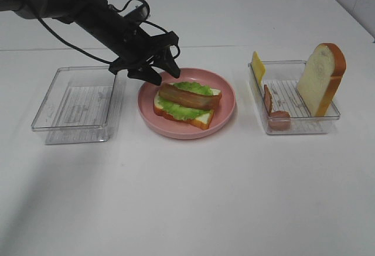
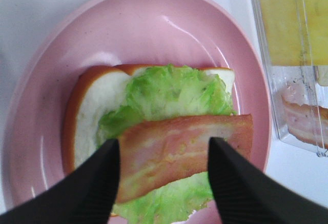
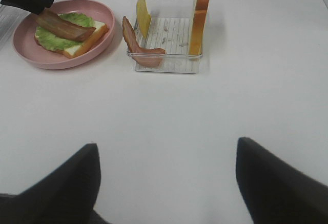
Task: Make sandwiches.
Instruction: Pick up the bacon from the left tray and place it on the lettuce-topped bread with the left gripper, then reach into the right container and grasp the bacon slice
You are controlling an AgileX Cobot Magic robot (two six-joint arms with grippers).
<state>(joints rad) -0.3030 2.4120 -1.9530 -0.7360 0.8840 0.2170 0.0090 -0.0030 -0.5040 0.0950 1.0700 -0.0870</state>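
left gripper [image 2: 164, 143], jaws apart, over bacon [image 2: 182, 152]; lettuce [image 2: 169, 93] partly covered

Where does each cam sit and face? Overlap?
Exterior high: mounted high, looks down on the white table; only the left arm shows, left gripper over the pink plate.
Left wrist: on the left arm, looks down at the bacon strip on lettuce and bread; both black fingertips show.
Right wrist: well above the table, looks across at the clear tray and plate; its fingertips show in front.
Shared: all three see the plate's sandwich.
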